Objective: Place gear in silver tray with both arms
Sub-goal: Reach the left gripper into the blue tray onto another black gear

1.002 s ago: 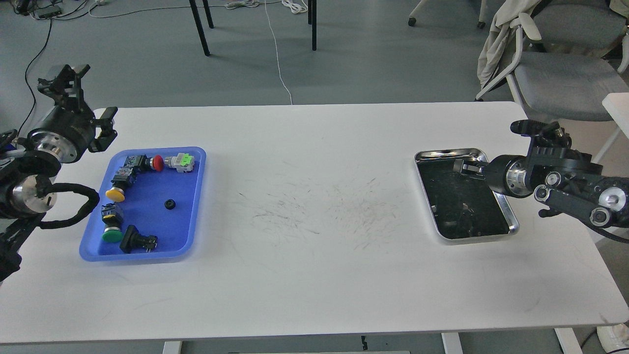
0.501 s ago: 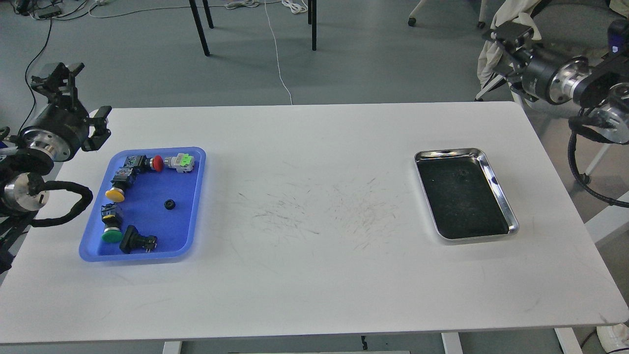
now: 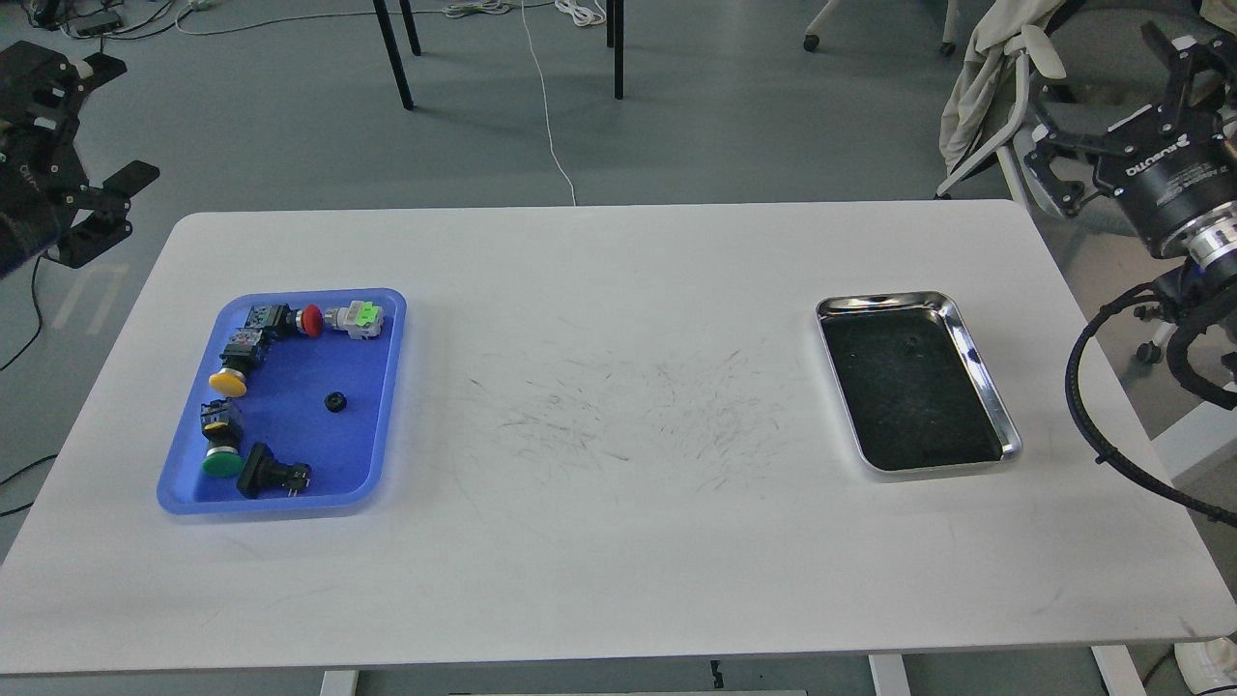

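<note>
The silver tray (image 3: 982, 375) lies on the right side of the white table, with a dark inner floor. A small dark piece (image 3: 906, 341) rests on its floor near the far end; it is too small to tell whether it is a gear. A small black gear (image 3: 334, 402) lies in the blue tray (image 3: 290, 387) at the left. My left gripper (image 3: 108, 124) is open and empty, raised beyond the table's far left corner. My right gripper (image 3: 1099, 104) is open and empty, raised off the table's far right corner, away from the silver tray.
The blue tray also holds several push-button switches with red (image 3: 311, 320), yellow (image 3: 226, 383) and green (image 3: 221, 464) caps. A grey office chair (image 3: 1082, 135) stands behind the right gripper. My right arm's black cable (image 3: 1092, 425) loops past the table's right edge.
My right gripper has left the silver tray, risen and swung right, off the table, and now faces the camera open. My left arm has drawn up and left, off the table corner.
</note>
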Robot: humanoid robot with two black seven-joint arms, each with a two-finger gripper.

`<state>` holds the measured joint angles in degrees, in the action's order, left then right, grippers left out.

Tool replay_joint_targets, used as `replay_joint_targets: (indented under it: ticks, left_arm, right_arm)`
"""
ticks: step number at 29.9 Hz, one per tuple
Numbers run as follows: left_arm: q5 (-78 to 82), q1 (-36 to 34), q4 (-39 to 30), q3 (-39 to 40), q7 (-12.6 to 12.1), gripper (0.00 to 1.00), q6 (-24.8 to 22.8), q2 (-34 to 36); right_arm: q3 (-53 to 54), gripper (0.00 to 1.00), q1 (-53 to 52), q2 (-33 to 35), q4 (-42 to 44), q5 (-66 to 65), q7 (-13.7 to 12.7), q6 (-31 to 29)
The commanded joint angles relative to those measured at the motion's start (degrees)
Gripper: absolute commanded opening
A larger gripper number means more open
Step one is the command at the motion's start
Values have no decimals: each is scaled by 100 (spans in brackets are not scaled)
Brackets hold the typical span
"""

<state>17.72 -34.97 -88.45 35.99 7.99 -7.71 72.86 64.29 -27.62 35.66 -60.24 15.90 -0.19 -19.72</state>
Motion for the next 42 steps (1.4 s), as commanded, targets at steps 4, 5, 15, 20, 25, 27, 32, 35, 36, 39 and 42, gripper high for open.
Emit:
replay_joint_targets:
  ticks: [4, 5, 15, 20, 25, 27, 32, 35, 36, 39, 42]
  left_arm:
    - [2152, -1, -524, -409, 1, 98, -134, 229]
    - [2513, -1, -524, -409, 1, 98, -116, 115]
    - [7356, 43, -103, -865, 132, 97, 103, -1150]
    - [8492, 52, 625, -1103, 860, 96, 524, -1713]
    - [9178, 52, 1706, -1375, 1810, 95, 1087, -2276]
    - [9302, 61, 2093, -1498, 2001, 95, 1341, -2390]
    - [9337, -18, 3042, -1894, 2001, 94, 1816, -2715]
    - [9337, -18, 3587, -1982, 2001, 94, 2001, -2935]
    - [9337, -18, 3728, -2017, 2001, 94, 2028, -2988]
    - [9320, -27, 3993, -2087, 2001, 94, 2116, -3076]
    - [9311, -18, 4125, -2114, 2001, 94, 2177, -3120]
  right_arm:
    - [-13, 98, 451, -200, 56, -26, 19, -58]
    - [-21, 98, 477, -226, 65, -43, 36, -67]
    - [-48, 98, 556, -235, 91, -52, 45, -76]
    - [-48, 98, 591, -262, 91, -52, 45, -76]
    - [-48, 98, 618, -262, 83, -52, 45, -67]
    - [-74, 98, 635, -262, 83, -52, 54, -67]
    - [-100, 98, 644, -262, 83, -61, 54, -67]
    - [-153, 98, 635, -262, 83, -61, 54, -67]
    - [-153, 98, 635, -262, 83, -61, 71, -67]
    - [-171, 98, 653, -262, 83, -70, 98, -67]
    - [-171, 98, 679, -262, 83, -131, 98, -67]
